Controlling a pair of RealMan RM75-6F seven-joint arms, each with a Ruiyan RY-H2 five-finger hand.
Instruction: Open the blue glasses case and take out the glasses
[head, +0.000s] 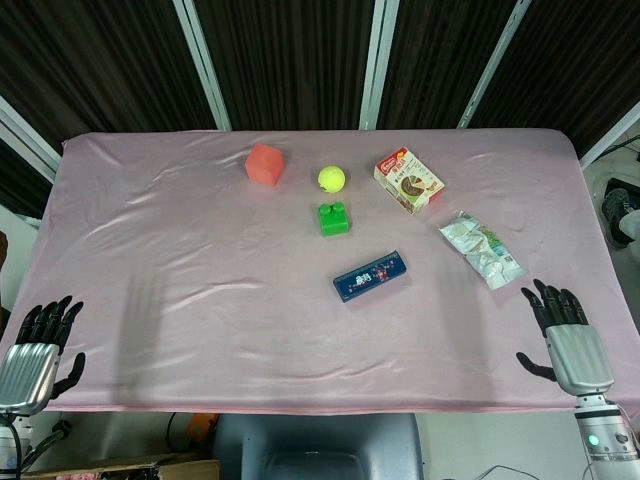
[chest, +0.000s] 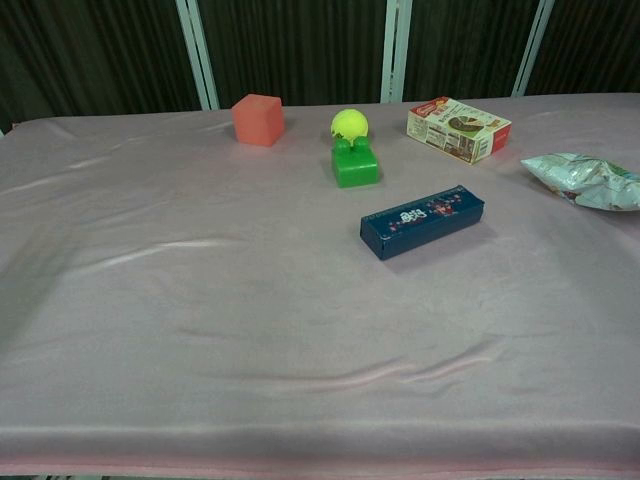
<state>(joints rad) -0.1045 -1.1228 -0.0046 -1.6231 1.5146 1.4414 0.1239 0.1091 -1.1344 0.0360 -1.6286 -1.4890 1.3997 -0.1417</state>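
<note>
Setting: a table (head: 150, 300) covered with a wrinkled pink cloth, seen from above in the head view and from low at the front in the chest view.
Glasses case: a long, narrow blue glasses case (head: 369, 275) with a printed lid lies flat and closed, a little right of the table's middle, turned at a slant. No glasses are visible.
Neighbours: a green block (head: 334, 218) sits just behind the case, with a yellow ball (head: 331, 179) behind that. A red cube (head: 265, 164) is further back to the left, a snack box (head: 408, 180) back to the right, and a crinkled bag (head: 482, 250) lies right of the case, apart from it.
Left hand: the left hand (head: 40, 345) hovers at the near left corner, fingers spread and holding nothing, well apart from the case.
Right hand: the right hand (head: 565, 335) hovers at the near right edge, fingers also spread and empty. It is the nearer of the two to the case.
Progress: judging by this, the task has not begun; the case is untouched.
Handling: the case looks stiff and light, with smooth sides that may slip on the cloth. The glasses inside are likely fragile.
Where to hold: probably pin the case by its long sides with one hand and lift the lid edge with the other. Which side carries the hinge cannot be told.
</note>
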